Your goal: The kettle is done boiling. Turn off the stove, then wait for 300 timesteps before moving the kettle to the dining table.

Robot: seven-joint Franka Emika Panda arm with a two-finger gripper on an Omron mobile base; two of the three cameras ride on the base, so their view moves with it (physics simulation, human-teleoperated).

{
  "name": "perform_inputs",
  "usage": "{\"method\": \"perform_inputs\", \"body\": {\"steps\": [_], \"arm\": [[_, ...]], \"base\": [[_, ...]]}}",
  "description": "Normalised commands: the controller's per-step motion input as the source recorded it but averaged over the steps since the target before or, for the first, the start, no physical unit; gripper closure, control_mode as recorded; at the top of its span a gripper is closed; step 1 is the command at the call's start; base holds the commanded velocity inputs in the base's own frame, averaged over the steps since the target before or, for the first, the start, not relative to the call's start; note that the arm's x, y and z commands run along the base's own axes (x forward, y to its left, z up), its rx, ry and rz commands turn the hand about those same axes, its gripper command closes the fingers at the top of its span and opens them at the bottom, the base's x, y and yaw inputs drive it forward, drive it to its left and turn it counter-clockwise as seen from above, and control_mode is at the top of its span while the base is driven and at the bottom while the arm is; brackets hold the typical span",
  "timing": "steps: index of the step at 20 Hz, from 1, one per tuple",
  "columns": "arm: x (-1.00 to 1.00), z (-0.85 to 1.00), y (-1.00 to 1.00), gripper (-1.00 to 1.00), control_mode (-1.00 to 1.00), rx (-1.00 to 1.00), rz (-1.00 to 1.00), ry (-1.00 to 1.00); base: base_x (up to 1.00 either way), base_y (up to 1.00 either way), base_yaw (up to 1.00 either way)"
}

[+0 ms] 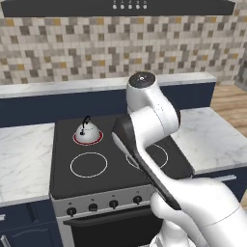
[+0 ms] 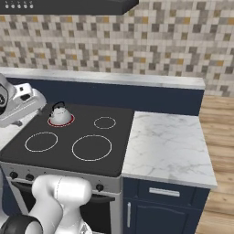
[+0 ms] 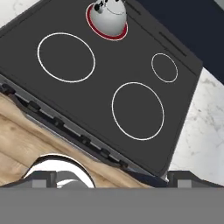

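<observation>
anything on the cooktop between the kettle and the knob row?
Nothing stands there. Between the kettle and the knobs, the left base view shows bare black glass of the stove with one white burner ring.

Both base views look forward and down from behind the arm, left and right, sharing the stove (image 1: pixel 96 159) and the tiled back wall (image 1: pixel 62 48). The hand view looks down from above the stove's near edge, closer in.
</observation>
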Motion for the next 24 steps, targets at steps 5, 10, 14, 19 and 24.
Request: {"method": "perform_inputs", "body": {"steps": [5, 10, 14, 19, 24], "arm": [[-0.19, -0.08, 0.42, -1.0, -1.0, -0.19, 0.13, 0.0], [-0.16, -0.21, 0.15, -1.0, -1.0, -0.11, 0.09, 0.0], [-0.11, -0.42, 0.04, -1.0, -1.0, -0.1, 0.04, 0.0], [-0.09, -0.52, 0.17, -1.0, -1.0, -0.1, 0.01, 0.0], [-0.2, -0.41, 0.19, -1.0, -1.0, -0.05, 0.01, -0.05]], "base": [[0.0, 0.0, 0.0], [0.0, 0.0, 0.0], [0.0, 0.0, 0.0], [0.0, 0.0, 0.0], [0.0, 0.0, 0.0]]}}
